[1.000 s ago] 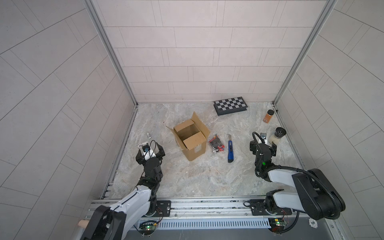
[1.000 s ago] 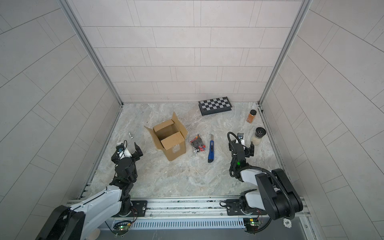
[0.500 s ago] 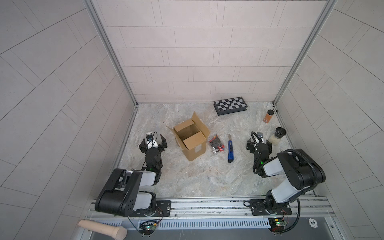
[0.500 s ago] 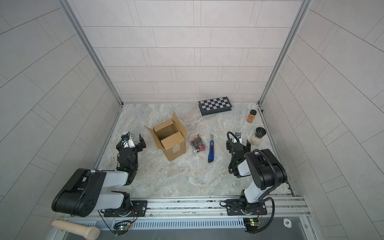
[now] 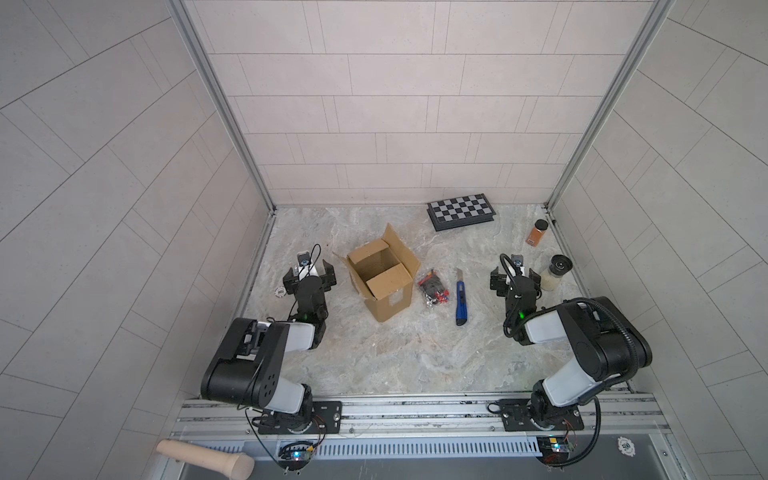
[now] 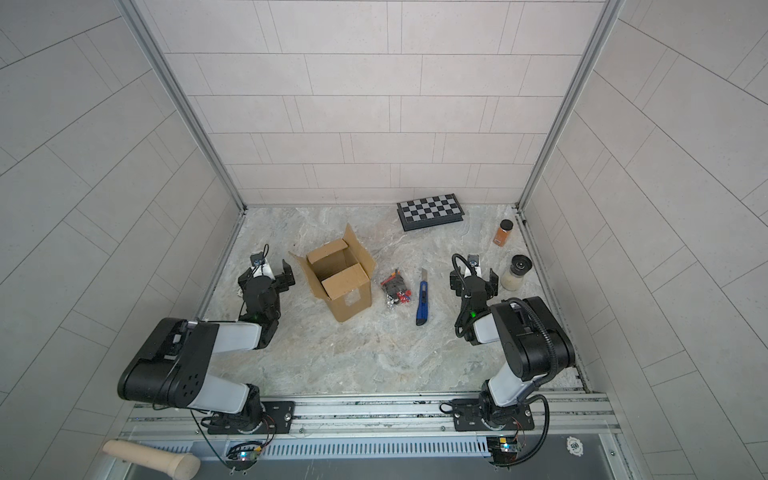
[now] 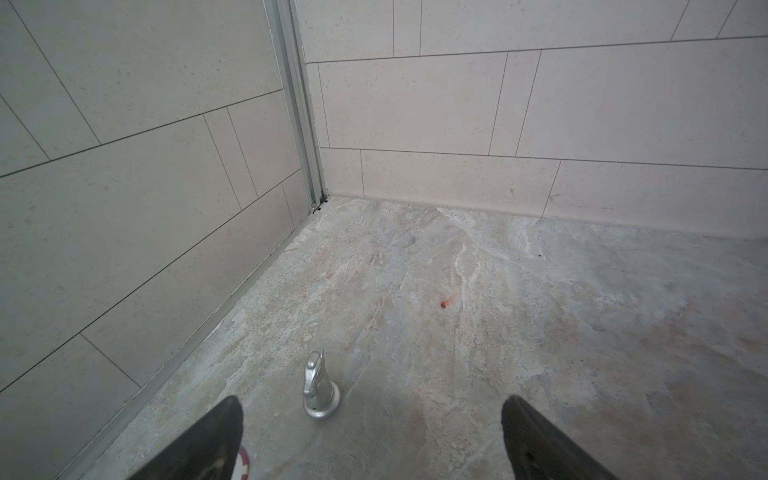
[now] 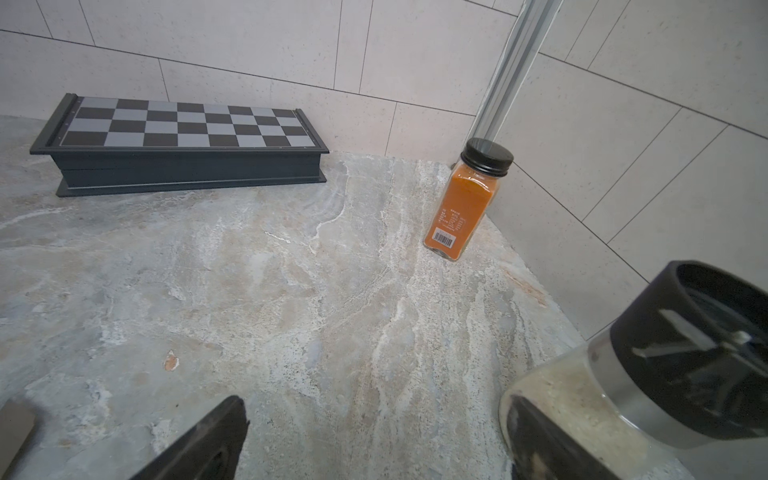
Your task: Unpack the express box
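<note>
Step in hand: by the look of it, you're at the tail end of the unpacking, with the box opened and goods out on the marble.
Express box: the small brown cardboard express box [image 5: 382, 282] stands upright, flaps splayed, just beside your left gripper's right-hand finger and well apart from your right gripper. What shows of the inside in both top views looks bare.
Left gripper: your left gripper [image 5: 309, 275] is spread wide and carries nothing. In the left wrist view a small silver chess knight [image 7: 318, 388] stands just ahead of the fingertips.
Right gripper: your right gripper [image 5: 515, 279] is also spread wide and empty-handed. A clear glass jar of pale grains with a black cap [image 8: 665, 374] sits right against its outer finger.
Contents: a crinkly clear bag of red and black bits [image 5: 434, 286] and a blue utility knife [image 5: 460, 303] lie between the box and your right gripper.
Next move: if anything's left inside, you reach in from above with the left; otherwise, I'd say you're done.
</note>
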Motion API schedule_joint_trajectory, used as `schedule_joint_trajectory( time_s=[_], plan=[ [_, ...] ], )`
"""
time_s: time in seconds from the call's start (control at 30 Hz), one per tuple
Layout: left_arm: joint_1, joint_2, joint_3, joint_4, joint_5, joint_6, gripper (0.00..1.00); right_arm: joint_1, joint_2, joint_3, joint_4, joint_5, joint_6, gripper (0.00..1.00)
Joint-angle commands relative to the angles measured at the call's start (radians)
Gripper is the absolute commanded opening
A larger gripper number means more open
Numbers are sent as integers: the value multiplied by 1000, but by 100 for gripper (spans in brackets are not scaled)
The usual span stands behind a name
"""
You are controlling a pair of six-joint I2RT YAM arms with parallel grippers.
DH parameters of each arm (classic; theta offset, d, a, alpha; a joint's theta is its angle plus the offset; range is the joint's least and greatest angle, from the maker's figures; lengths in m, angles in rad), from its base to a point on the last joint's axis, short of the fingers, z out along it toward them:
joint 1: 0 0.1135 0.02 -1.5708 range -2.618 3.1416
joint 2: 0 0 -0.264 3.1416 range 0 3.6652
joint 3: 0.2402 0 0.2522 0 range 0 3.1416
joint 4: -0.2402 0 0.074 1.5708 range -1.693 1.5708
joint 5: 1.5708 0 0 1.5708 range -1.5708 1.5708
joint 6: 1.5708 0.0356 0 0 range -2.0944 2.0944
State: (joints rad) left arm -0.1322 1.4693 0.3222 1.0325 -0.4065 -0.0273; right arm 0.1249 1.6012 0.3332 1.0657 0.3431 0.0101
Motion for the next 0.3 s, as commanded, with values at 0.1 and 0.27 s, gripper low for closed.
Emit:
schedule_joint_trajectory(
  time_s=[0.1, 0.27],
  plan=[
    [-6, 4, 19, -40, -19, -1, 100, -1, -4, 10, -27, -3, -16, 100],
    [-6, -1, 10, -28, -18, 2, 100, -1, -3, 10, -27, -3, -16, 100]
  ],
)
